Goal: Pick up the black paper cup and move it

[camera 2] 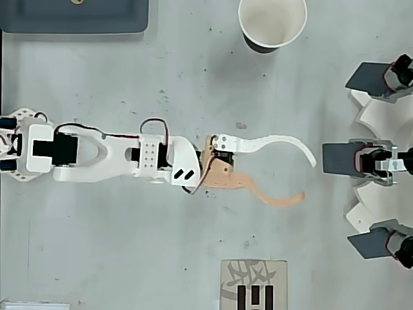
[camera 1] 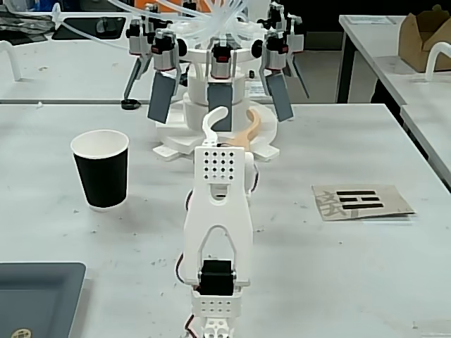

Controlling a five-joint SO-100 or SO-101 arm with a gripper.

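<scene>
White arm at near centre of the grey worktop, reaching away toward the far side. Jaws raised off the worktop, spread apart: one white curved finger, one tan finger, nothing between them. Black paper cup upright at left, white rim and inside, well apart from the jaws. White multi-armed fixture with grey paddles at far centre. Printed card lies flat at right. Dark tray at near left corner.
</scene>
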